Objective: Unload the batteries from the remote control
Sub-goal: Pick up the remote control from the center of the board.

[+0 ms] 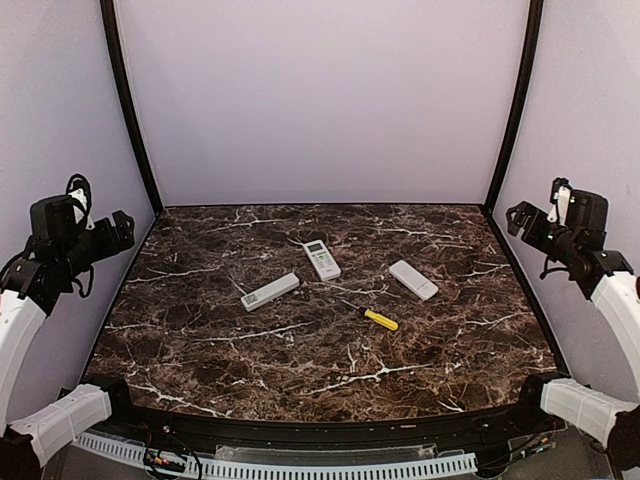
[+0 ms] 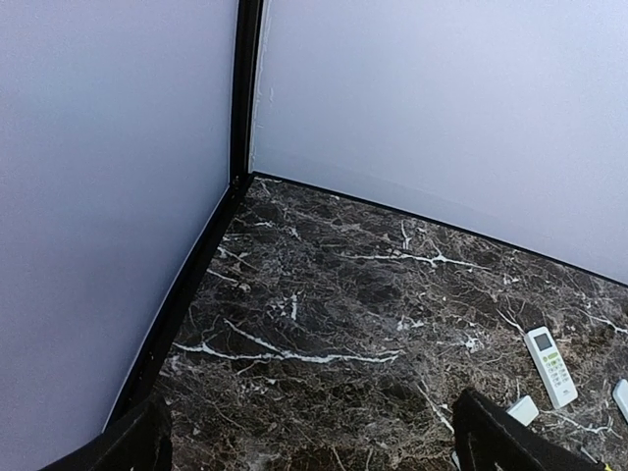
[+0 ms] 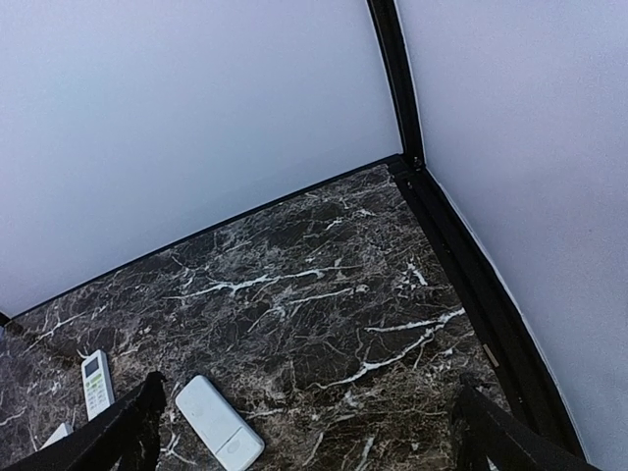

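Both arms are parked high at the sides of the enclosure, well apart from everything on the desk (image 1: pixel 300 370).

Left end effector (image 2: pixel 312 400): jaws spread wide and holding nothing. In its wrist view the two fingers sit at opposite bottom corners, with bare marble between them.

Right end effector (image 3: pixel 309 388): also spread wide and holding nothing, with desk surface and a white remote lying on it showing between the fingers.

We count three white remotes near the middle of the desk.
- The display remote (image 1: pixel 321 259) lies face up with its screen and buttons showing, farthest back of the three.
- The left remote (image 1: pixel 270 291) lies with its buttons showing, angled, just forward and left of the display remote.
- The right remote (image 1: pixel 413 279) lies plain side up, to the right and apart from the others.

The yellow-handled screwdriver (image 1: pixel 378 319) lies flat in front of the gap between the display remote and the right remote, touching neither.

The batteries cannot be seen in any view, and we cannot tell from these views whether they sit inside the remotes.
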Robot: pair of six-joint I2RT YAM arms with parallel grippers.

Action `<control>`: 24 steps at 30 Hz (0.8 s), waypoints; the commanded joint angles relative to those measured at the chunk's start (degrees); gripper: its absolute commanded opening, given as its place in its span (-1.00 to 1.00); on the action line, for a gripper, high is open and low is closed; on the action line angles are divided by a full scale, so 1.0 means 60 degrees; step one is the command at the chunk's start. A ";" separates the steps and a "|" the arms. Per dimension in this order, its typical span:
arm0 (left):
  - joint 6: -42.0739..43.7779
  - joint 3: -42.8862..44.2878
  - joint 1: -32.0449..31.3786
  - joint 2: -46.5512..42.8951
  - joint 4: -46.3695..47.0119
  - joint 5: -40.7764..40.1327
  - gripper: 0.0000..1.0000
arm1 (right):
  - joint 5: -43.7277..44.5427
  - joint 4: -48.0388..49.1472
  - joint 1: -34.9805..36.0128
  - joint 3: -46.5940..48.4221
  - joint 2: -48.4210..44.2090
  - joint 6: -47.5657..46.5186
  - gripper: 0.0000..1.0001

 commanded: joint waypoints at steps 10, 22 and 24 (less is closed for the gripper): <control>0.0636 0.0005 0.0037 0.0636 0.0918 0.1384 0.98 | -0.0862 -0.1086 0.0490 0.1121 0.1347 -0.1024 0.97; 0.1035 0.0589 -0.0267 0.3654 0.3786 0.3940 0.91 | 0.0017 -0.1700 0.3048 0.2189 0.5222 -0.0949 0.97; 0.0934 0.0553 -0.0270 0.3829 0.3741 0.4156 0.91 | 0.0008 -0.1886 0.3131 0.2486 0.6051 -0.1085 0.96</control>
